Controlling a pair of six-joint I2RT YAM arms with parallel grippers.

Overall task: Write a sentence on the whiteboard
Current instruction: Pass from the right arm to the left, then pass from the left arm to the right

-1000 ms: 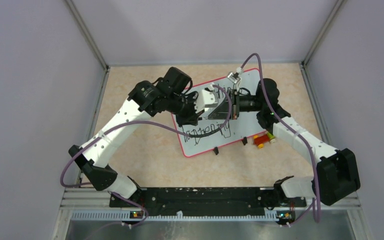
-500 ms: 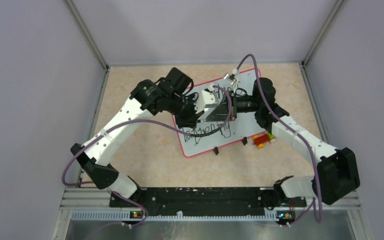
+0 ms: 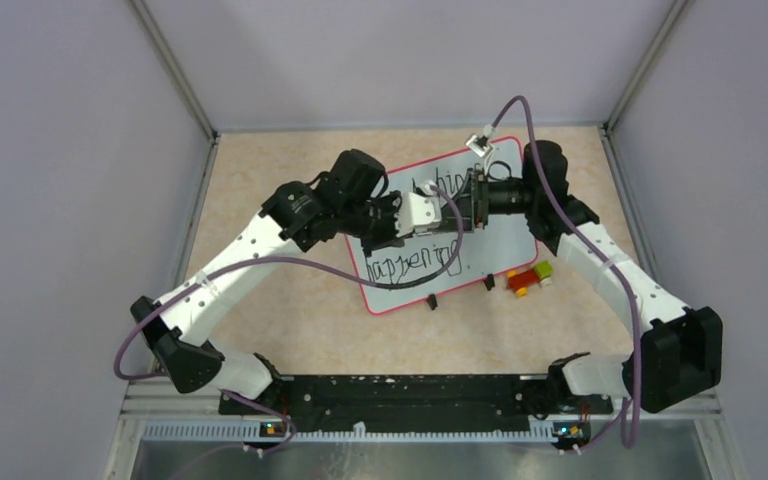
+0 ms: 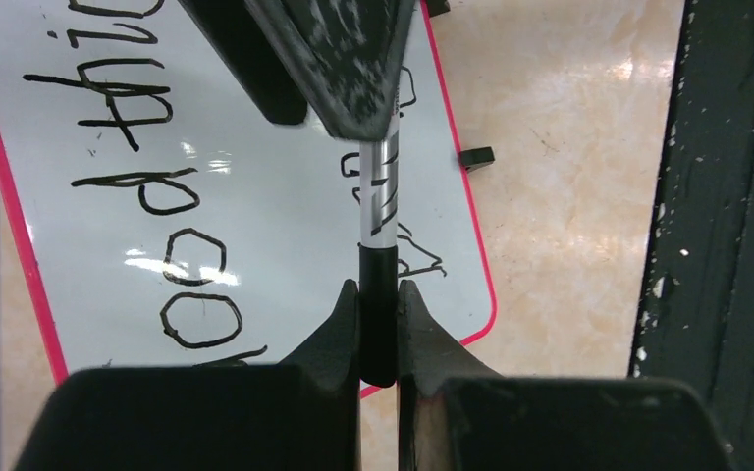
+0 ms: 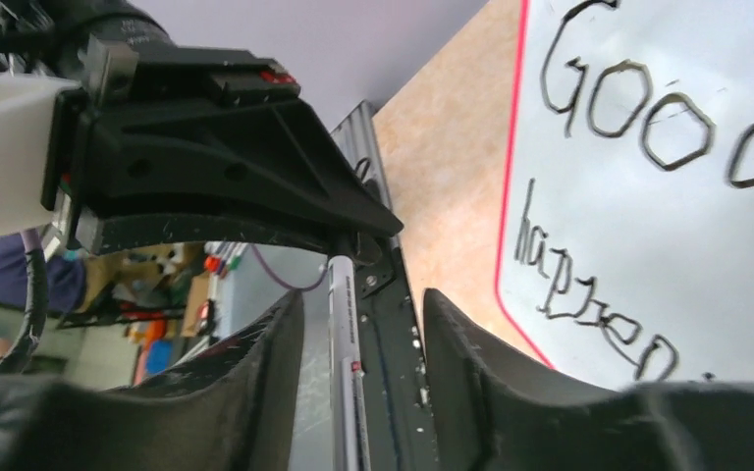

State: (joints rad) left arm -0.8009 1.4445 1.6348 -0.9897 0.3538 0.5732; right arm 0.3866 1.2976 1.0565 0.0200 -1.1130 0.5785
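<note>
Both arms reach over the whiteboard (image 3: 500,245), which lies mid-bench (image 3: 260,170) bearing the sentence (image 3: 412,264), the right jaws now spread around the marker (image 4: 381,201) that the left jaws pinch.

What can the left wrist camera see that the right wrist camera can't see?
Only the left wrist view shows the letters "thin" and a small black foot at the board's edge. Only the right wrist view shows "happen" clearly, and the right gripper open around the silver-and-black marker pen. Both show the glossy white, red-framed whiteboard, the black handwritten sentence starting "Goo", and the left gripper shut on that pen.
</note>
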